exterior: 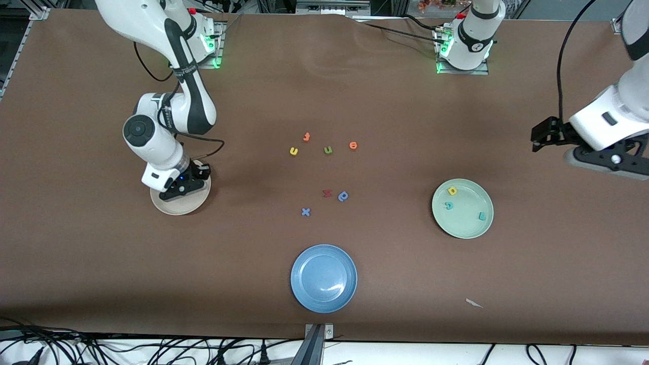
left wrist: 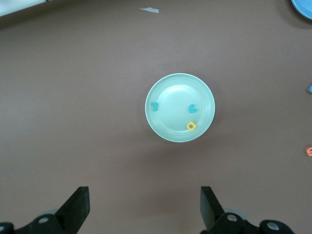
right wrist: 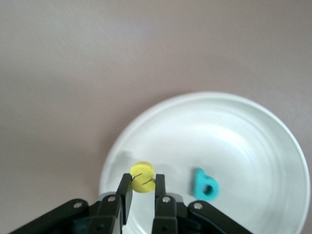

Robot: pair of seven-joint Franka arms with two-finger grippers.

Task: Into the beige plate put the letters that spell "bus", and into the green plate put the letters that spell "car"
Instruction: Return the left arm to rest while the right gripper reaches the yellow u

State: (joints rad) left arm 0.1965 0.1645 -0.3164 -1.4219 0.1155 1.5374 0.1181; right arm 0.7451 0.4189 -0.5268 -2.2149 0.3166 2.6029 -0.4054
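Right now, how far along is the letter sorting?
Car looks done: teal c, yellow a and teal r lie in the green plate. The right gripper, over the beige plate, pinches the yellow s beside the teal b. The yellow u remains. The left gripper waits open.

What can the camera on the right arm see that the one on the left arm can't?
Only the right wrist view shows the beige plate with a teal b lying in it, and the right gripper over that plate, jaws shut on a yellow s.

Only the left wrist view shows the green plate holding a teal c, a yellow a and a teal r, with the left gripper open above the table.

Both show the brown table.
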